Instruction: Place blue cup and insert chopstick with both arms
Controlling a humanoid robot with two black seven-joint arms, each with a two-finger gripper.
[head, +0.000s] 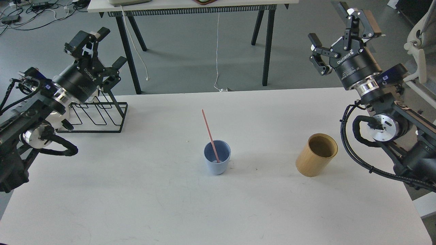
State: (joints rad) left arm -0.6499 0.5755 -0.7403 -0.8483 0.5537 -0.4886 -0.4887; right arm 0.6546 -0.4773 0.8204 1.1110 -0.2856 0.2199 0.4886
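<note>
The pale blue cup [217, 157] stands upright on the white table [143, 190], near its middle. A thin pink-red chopstick [208, 129] stands in the cup and leans to the upper left. My left gripper [99, 46] is open and empty, raised at the far left above the wire rack. My right gripper [339, 34] is open and empty, raised at the far right, well away from the cup.
A tan wooden cylindrical holder [317, 155] stands right of the cup, below my right arm. A black wire rack [98, 114] sits at the table's back left. Another table's black legs [265, 44] stand behind. A white chair [419, 61] is at the right edge.
</note>
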